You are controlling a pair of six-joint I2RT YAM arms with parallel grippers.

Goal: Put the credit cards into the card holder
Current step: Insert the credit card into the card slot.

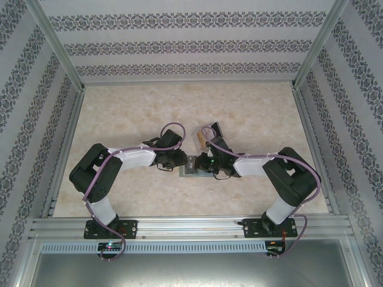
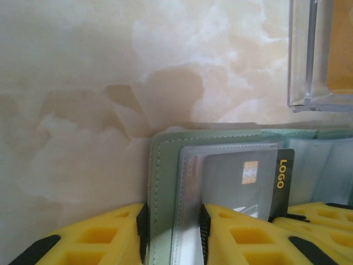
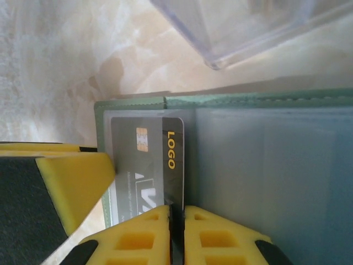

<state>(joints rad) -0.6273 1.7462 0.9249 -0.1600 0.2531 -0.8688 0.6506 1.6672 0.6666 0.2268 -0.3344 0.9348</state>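
The grey-green card holder (image 1: pixel 190 170) lies open on the table between both arms. In the left wrist view my left gripper (image 2: pixel 173 234) has its jaws apart over the card holder (image 2: pixel 165 165) at the left cover edge and clear sleeve. A black credit card (image 3: pixel 160 165) marked LOGO sits partly inside a clear pocket. My right gripper (image 3: pixel 177 221) is shut on the card's near edge, over the card holder (image 3: pixel 265 182). The same black credit card (image 2: pixel 281 182) also appears from the left wrist. In the top view the left gripper (image 1: pixel 178 160) and right gripper (image 1: pixel 206 162) nearly touch.
A clear plastic box (image 1: pixel 206 134) stands just behind the holder, with orange cards (image 2: pixel 343 44) inside it. The clear plastic box (image 3: pixel 242 27) has a corner close above the holder's far edge. The marble table (image 1: pixel 119 113) is fenced by metal rails and patterned walls.
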